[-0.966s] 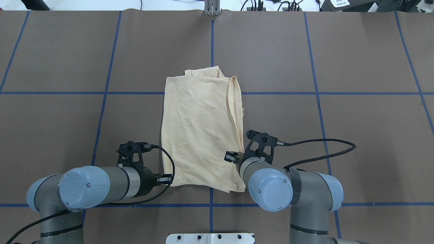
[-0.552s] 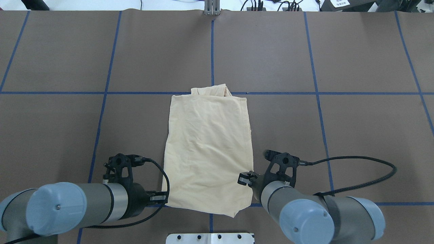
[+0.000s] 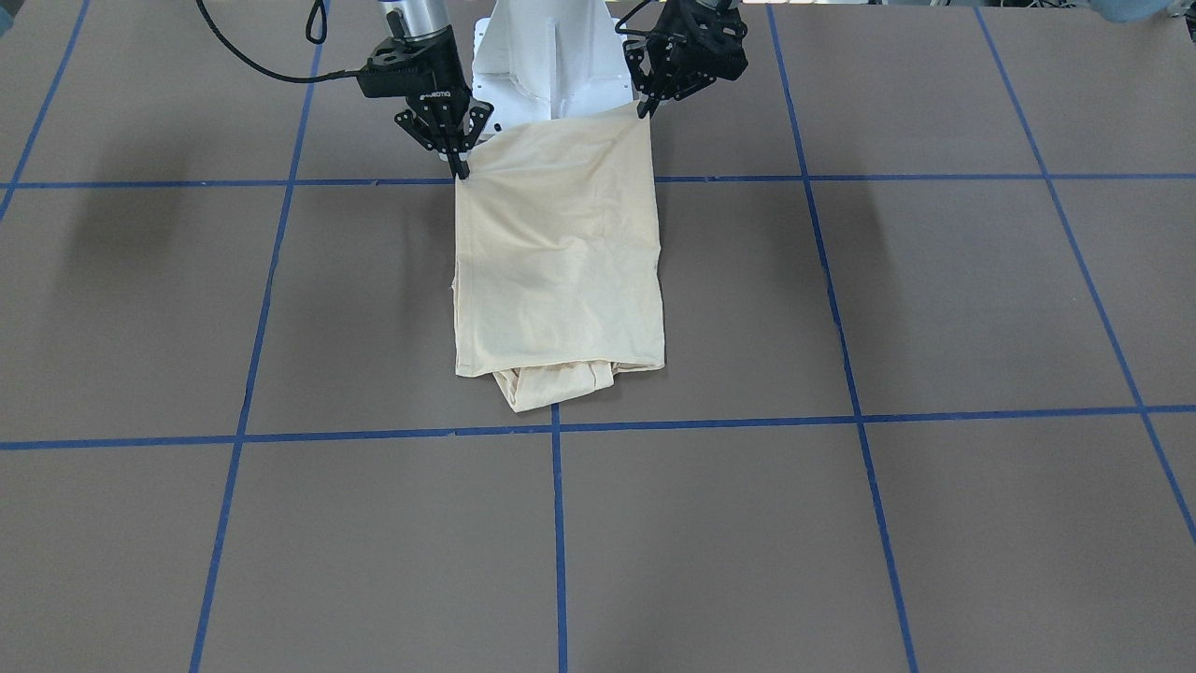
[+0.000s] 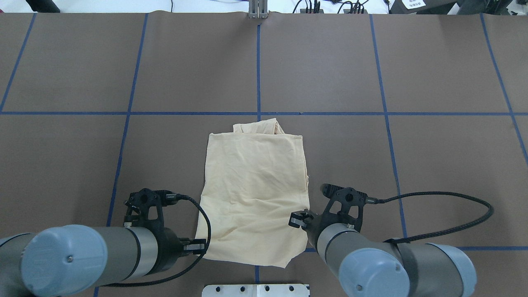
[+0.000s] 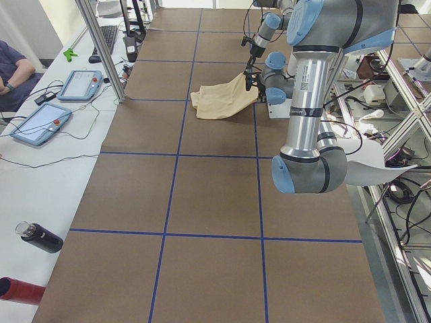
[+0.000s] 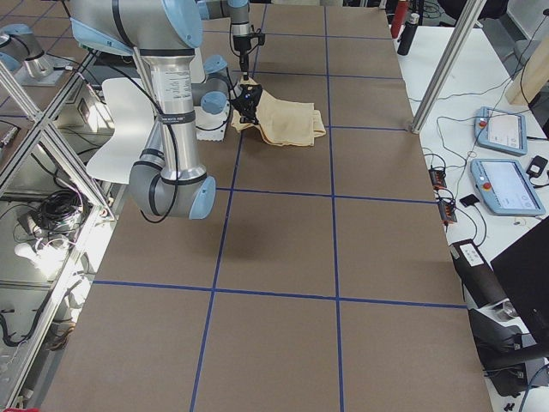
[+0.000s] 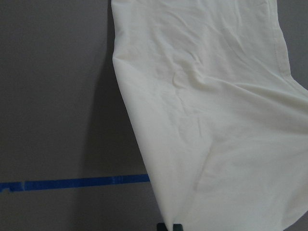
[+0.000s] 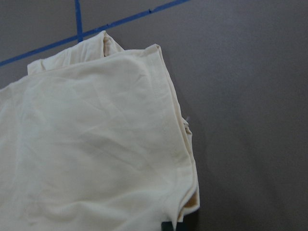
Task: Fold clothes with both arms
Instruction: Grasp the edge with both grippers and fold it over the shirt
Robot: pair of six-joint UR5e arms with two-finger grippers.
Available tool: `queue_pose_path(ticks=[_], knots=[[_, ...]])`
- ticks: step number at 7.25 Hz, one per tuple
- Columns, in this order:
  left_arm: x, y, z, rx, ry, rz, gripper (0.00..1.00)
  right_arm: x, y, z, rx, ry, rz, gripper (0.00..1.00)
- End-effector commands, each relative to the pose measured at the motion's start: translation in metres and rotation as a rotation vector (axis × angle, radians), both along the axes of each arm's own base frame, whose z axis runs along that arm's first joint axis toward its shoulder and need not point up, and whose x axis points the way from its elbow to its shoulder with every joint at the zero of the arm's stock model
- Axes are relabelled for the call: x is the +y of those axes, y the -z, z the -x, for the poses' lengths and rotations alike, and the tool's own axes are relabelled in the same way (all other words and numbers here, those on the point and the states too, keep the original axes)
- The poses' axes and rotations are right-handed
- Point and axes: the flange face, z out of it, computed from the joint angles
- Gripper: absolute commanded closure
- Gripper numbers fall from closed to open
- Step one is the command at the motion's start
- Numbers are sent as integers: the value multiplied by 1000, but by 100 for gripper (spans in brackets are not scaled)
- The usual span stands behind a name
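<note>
Left gripper (image 3: 645, 110): clamped on the shirt's robot-side corner.
Shirt (image 4: 255, 194): folded into a long panel, robot-side hem raised, far end flat on the brown bench (image 4: 371, 165).
Right gripper (image 3: 460, 168): clamped on the opposite corner.

t-shirt (image 4: 253, 194) dragged nearer, slightly smoother

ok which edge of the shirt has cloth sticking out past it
The far edge of the shirt, away from the robot: a bunched flap pokes out there. The left gripper and right gripper hold the near corners.
</note>
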Motion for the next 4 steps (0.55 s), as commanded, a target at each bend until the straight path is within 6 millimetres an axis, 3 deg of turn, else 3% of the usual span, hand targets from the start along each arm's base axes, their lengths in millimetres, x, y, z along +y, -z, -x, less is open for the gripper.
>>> queue_pose_path(ticks=[1,2,3,4], knots=[[-83,28,-2,-78,98,-82,100,-66,24,12,12,-70,-25,100],[-123,21,14,-113,116,-125,100,-89,24,0,18,-80,-20,100],[-162,9,14,-159,142,-123,100,-111,16,-1,54,-91,-30,100],[-201,3,-2,-212,160,-133,100,-136,9,7,88,-107,-28,100]])
